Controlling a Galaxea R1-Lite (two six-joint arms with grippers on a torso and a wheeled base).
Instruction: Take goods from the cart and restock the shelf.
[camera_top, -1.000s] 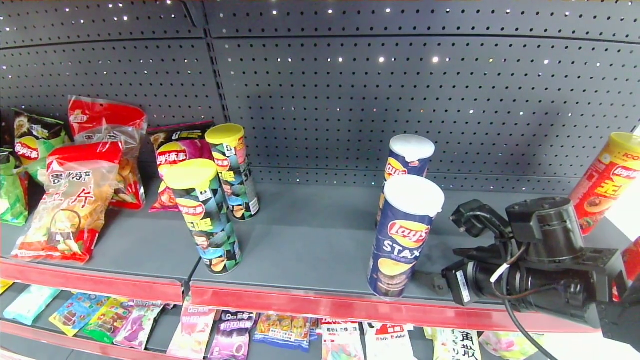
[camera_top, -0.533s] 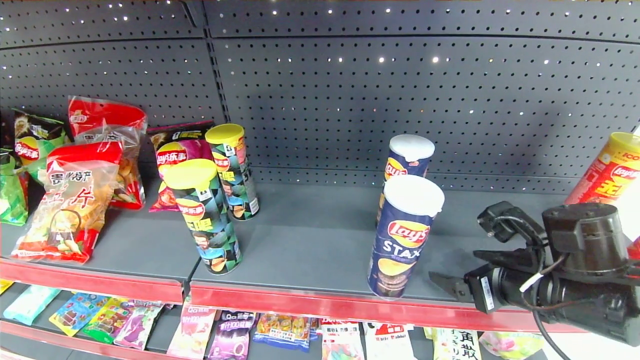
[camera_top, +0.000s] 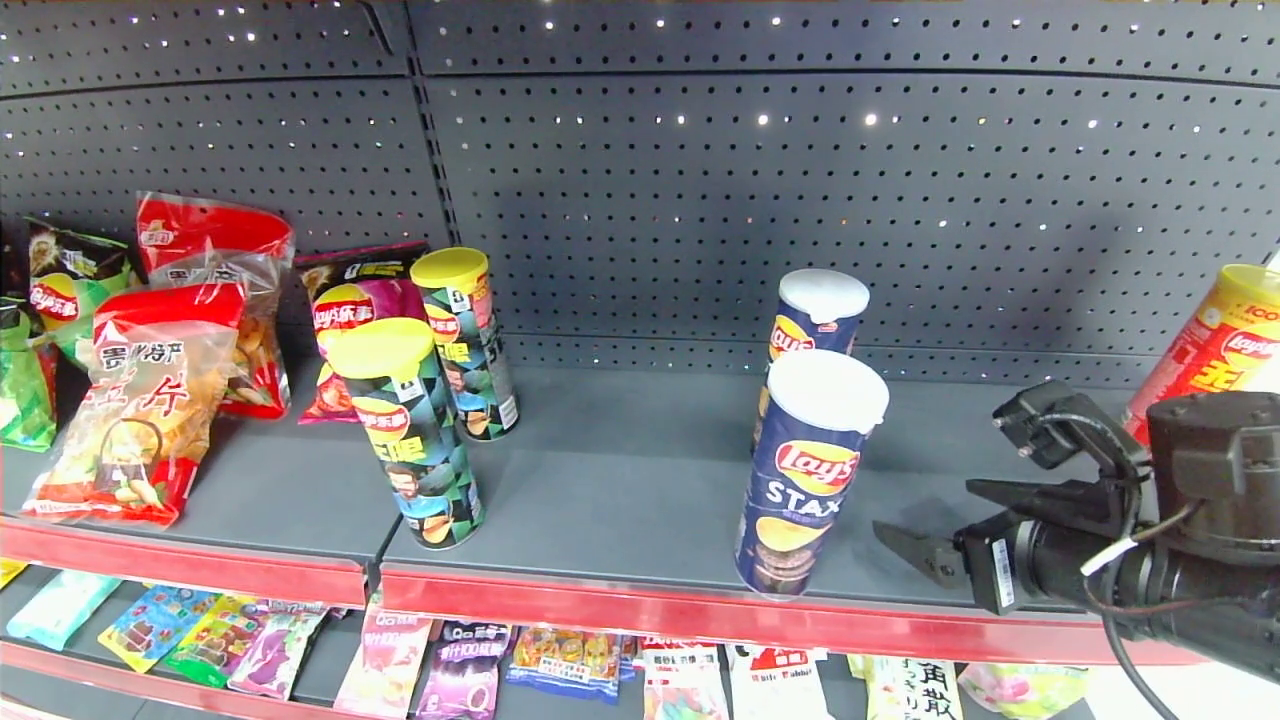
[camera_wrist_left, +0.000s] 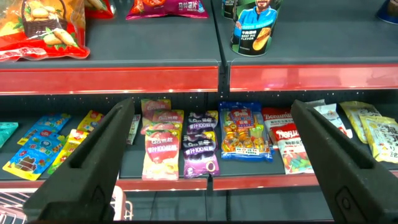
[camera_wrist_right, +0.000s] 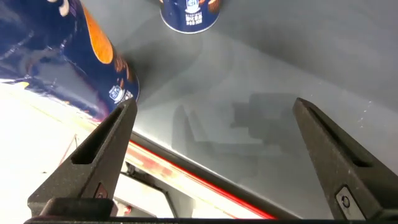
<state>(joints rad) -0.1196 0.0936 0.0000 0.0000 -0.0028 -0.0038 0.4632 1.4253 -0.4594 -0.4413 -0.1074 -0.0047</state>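
Retreat: my right gripper (camera_top: 923, 507) has slid back rightward from the front blue can (camera_top: 810, 470), jaws wide and empty, so I call that can delivered at the shelf's (camera_top: 620, 480) front edge. My left gripper (camera_wrist_left: 212, 106) gapes empty too. Count: two blue cans (camera_top: 815, 310), two yellow-lidded cans (camera_top: 410, 430), one red can (camera_top: 1205, 350).

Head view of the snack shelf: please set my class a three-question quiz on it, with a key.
1. True or false: the right claw grips the front blue can.
2. The rear blue can stands: A on the shelf; B in the claw; C on the floor.
3. Fill in: the two patterned cans have ____ lids.

Key: 1 false, the claw is open and beside the can, apart from it; 2 A; 3 yellow.
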